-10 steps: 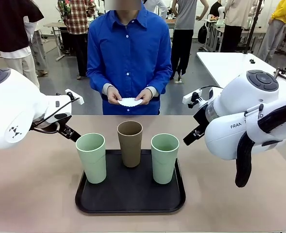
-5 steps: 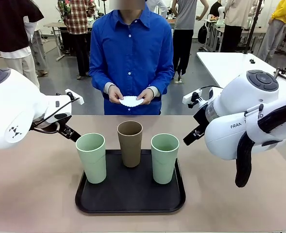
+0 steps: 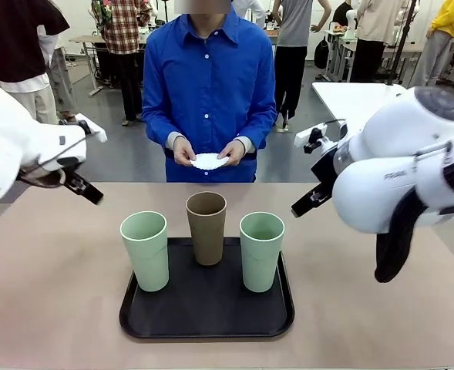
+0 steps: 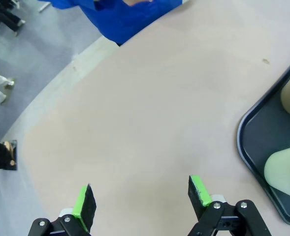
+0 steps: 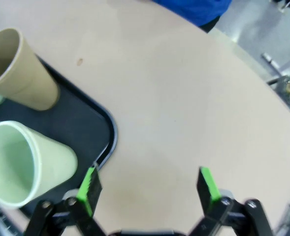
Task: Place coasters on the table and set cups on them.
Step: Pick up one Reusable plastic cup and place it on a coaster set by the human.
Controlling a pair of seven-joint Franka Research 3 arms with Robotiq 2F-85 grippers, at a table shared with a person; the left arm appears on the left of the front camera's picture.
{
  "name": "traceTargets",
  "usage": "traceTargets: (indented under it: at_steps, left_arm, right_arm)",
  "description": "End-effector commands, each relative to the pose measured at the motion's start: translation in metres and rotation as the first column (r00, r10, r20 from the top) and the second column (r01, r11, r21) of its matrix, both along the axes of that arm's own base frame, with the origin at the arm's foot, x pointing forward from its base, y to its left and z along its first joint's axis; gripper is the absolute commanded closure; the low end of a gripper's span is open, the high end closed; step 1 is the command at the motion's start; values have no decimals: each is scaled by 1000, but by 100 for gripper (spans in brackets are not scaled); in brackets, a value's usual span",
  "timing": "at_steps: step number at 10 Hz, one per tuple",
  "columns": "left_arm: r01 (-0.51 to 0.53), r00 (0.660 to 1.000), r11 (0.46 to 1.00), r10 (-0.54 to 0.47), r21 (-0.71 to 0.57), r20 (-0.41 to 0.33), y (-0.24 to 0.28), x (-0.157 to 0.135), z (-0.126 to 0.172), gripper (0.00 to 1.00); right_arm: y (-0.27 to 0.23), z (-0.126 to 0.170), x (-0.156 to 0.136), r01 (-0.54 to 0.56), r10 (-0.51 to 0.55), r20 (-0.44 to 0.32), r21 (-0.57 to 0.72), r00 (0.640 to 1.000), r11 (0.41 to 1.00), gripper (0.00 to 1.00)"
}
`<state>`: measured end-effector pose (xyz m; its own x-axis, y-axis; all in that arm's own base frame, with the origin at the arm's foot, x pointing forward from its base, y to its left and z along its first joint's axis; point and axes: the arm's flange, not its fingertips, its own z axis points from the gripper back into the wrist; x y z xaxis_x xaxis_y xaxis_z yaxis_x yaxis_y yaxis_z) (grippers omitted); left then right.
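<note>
Three cups stand upright on a black tray [image 3: 207, 312]: a mint cup [image 3: 144, 250] on the left, a brown cup [image 3: 206, 227] behind the middle, a mint cup [image 3: 261, 250] on the right. Across the table [image 3: 57, 293], a person in a blue shirt holds the white lacy coasters [image 3: 208, 161] in both hands above its far edge. My left gripper [image 4: 141, 194] hangs open over bare tabletop left of the tray [image 4: 250, 147]. My right gripper [image 5: 148, 179] is open over bare tabletop right of the tray, next to the mint cup [image 5: 21, 162] and brown cup [image 5: 21, 73].
Bare beige tabletop lies on both sides of the tray and in front of the person. A white table [image 3: 358, 104] stands behind on the right. Other people stand farther back in the room.
My left arm has drawn back to the left and up, away from the left mint cup. My right arm has risen slightly. The cups and the person's hands stay where they were.
</note>
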<state>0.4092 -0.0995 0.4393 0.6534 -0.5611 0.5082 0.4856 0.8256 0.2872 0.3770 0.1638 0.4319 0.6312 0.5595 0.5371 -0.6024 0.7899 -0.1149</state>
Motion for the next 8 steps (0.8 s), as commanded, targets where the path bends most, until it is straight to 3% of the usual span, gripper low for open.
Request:
traceTargets:
  at_steps: [1,2,3,4,6,7,8]
  left_arm:
    - [35,997,998,-38,-51,-73,-14,-47,38,0]
    - [50,993,996,-58,-78,-107,-17,-61,48,0]
    - [52,986,993,-68,-102,-155,-22,-95,58,0]
    - [36,985,996,-49,-79,-167,-24,-110,66,0]
    - [-23,979,1000,18,-21,-202,-30,-140,59,0]
    - [17,984,999,-22,-30,-179,-34,-148,47,0]
    - [47,980,998,-55,-46,-190,-37,-107,84,0]
  right_arm:
    - [-2,40,-59,-14,3,-98,-113,995,993,0]
    - [-1,48,-77,0,-19,-131,-145,991,989,0]
    - [-1,55,-111,5,-39,-171,-199,985,980,0]
    - [1,54,-129,6,-44,-173,-211,984,977,0]
    - [-3,35,-156,-9,-31,-202,-191,979,982,0]
    - [-7,22,-156,-20,-28,-191,-241,981,970,0]
    - [11,73,-128,-5,-40,-193,-226,980,974,0]
